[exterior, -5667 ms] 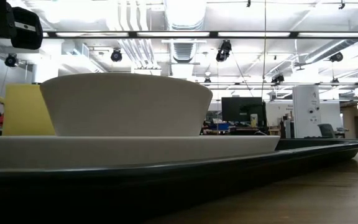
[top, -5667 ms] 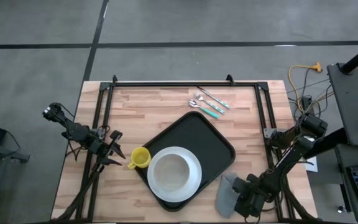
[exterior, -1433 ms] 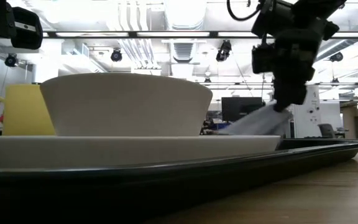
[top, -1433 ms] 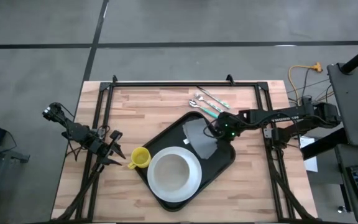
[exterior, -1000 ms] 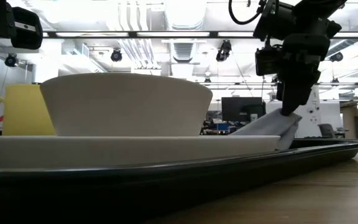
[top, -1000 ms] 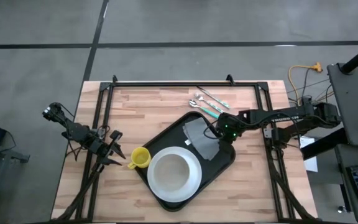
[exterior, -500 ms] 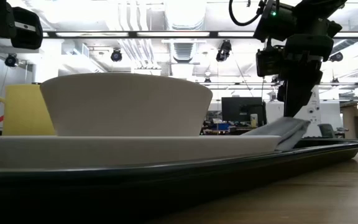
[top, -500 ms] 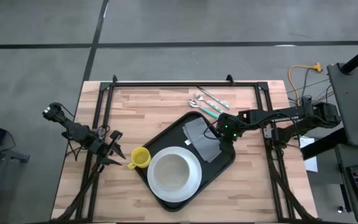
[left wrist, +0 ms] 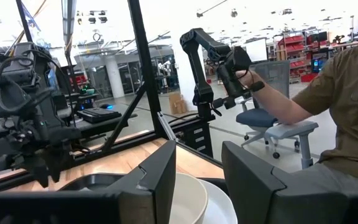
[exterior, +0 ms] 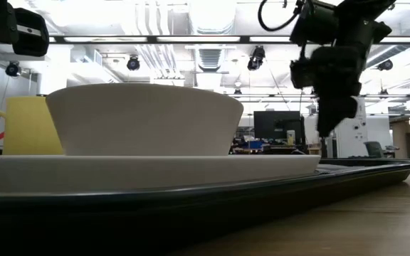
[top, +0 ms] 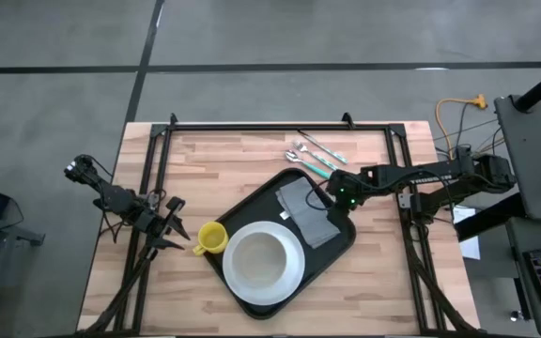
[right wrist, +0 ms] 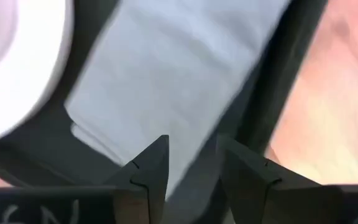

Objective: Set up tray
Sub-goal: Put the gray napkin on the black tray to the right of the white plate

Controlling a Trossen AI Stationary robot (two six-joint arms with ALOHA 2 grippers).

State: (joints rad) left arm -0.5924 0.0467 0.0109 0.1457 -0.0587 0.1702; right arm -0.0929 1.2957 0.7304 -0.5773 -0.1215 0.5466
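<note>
Tray (top: pixel 341 235), black and round-cornered, holds white plate (top: pixel 294 272) and grey napkin (top: pixel 306 212).

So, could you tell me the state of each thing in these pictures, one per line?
Large black rectangular plastic tray: flat on the wooden table, set at an angle.
Round white plate: on the tray.
White bowl: upright on the plate.
Grey folded napkin: flat on the tray beside the plate, released.
Yellow cup: on the tray, at its left corner.
Cutlery with teal handles: on the table, off the tray.
Right gripper: open, over the napkin.
Left gripper: open, waiting at the table's left edge.
</note>
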